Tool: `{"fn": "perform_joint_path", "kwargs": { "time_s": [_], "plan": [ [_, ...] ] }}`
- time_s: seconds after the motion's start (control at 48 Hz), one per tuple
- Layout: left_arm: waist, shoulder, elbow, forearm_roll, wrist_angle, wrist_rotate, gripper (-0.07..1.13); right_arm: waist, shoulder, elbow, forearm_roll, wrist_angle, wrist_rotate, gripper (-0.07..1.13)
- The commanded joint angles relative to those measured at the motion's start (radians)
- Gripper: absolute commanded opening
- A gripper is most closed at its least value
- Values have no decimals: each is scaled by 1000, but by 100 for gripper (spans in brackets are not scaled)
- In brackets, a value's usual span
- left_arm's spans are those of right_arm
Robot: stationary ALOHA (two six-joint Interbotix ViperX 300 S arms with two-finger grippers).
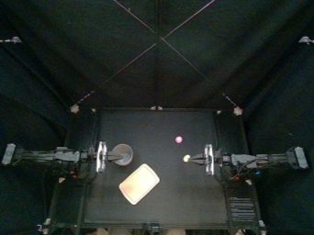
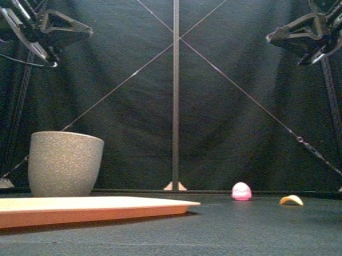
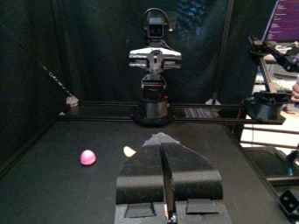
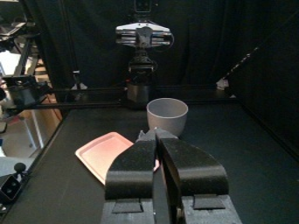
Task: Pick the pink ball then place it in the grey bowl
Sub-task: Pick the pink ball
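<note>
pink tray (image 2: 94, 208) in front, empty | pink ball (image 1: 179, 139) on worktop (image 1: 190, 197), back-right of grey cup (image 1: 124, 155), near yellow toy (image 1: 186, 158) | left gripper (image 3: 165, 144), right gripper (image 4: 158, 138): both closed, empty, raised | advice: right is nearer; open wide, descend straight, squeeze gently, avoid the toy | writing: none legible

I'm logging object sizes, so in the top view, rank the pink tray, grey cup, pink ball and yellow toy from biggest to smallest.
1. pink tray
2. grey cup
3. pink ball and yellow toy: both tiny and too alike to rank.
</note>
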Motion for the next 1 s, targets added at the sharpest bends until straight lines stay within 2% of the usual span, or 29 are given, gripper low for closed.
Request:
{"fn": "perform_joint_path", "kwargs": {
  "time_s": [0.021,0.167,0.25,0.375,0.438,0.521,0.792,1.0],
  "plan": [
    [0,12,-14,-2,-8,3,3,-49,41,-12,-5,-3,-5,4],
    [-2,12,-6,-2,-12,3,3,-198,135,-12,14,-2,9,13],
    [-2,12,-5,-2,-12,2,3,-291,204,-8,28,0,15,27],
    [-2,12,2,-2,-12,0,3,-394,299,-9,31,-2,17,61],
    [0,12,5,-2,-12,2,3,-446,368,-15,38,0,17,87],
    [0,12,9,-2,-12,3,3,-491,437,-28,44,-2,15,106],
    [5,12,18,-2,-12,3,3,-600,653,-86,14,2,11,106],
    [18,12,28,-2,-12,3,3,-607,805,-152,-25,8,15,106]
  ]
}}
